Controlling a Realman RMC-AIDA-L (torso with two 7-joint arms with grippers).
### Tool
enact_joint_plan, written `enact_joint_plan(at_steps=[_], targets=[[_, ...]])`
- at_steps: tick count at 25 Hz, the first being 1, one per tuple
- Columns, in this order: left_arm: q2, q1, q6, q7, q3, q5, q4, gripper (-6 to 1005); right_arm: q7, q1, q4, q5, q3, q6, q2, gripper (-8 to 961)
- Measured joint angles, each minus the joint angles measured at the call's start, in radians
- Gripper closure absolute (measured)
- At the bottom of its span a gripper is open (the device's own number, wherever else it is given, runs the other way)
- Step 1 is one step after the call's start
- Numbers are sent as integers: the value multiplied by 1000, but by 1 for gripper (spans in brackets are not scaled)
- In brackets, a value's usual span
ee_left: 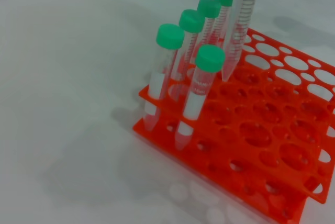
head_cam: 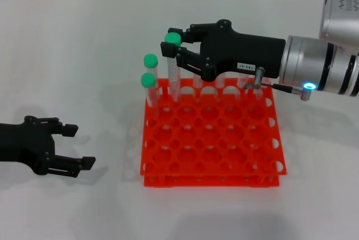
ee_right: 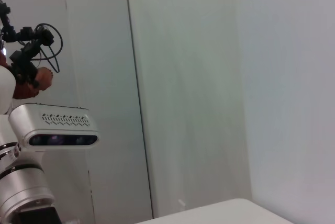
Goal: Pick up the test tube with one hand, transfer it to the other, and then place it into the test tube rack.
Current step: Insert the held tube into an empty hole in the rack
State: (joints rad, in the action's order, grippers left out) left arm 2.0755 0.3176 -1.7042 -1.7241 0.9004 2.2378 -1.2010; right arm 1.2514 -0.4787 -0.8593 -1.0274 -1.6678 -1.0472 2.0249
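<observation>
The right gripper (head_cam: 178,44) reaches in from the right edge of the desk (head_cam: 67,55), lying level over the far row of the rack (head_cam: 224,150) with its white label on the near side. Its fingers are clamped on the tube (head_cam: 173,66) just under the green cap, one finger on the far side and one on the near side. The tube hangs upright from that grip, its cap at the fingertips and its body running straight down — the lower end sits at a hole in the far-left part of the rack. From the left wrist view the same tube (ee_left: 239,22) stands taller than its neighbours, its printed scale showing, with its pointed tip down at the rack's top tier; whether the tip has gone into the hole I cannot tell. Two more capped tubes (head_cam: 149,80) stand tilted in the rack's far-left corner, just left of the held one, and others stand along the far row under the gripper's body. The rack itself sits flat near the middle of the desk, most of its holes open. The left gripper (head_cam: 76,147) rests low by the left edge, toward the near-left corner, well apart from the rack — its fingers are spread wide with nothing between them. The right wrist view looks away at a wall and a bit of the robot's left arm with its wrist camera, showing none of the work.
</observation>
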Motion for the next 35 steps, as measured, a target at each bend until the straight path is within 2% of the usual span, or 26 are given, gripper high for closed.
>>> enact_joint_plan(at_steps=[12, 35], targets=[[0, 7, 5, 1, 3, 0, 5, 106, -87, -18, 90, 118, -48, 15, 3, 689], [0, 12, 14, 1, 16, 1, 15, 106, -139, -27, 158, 191, -102, 43, 3, 689]])
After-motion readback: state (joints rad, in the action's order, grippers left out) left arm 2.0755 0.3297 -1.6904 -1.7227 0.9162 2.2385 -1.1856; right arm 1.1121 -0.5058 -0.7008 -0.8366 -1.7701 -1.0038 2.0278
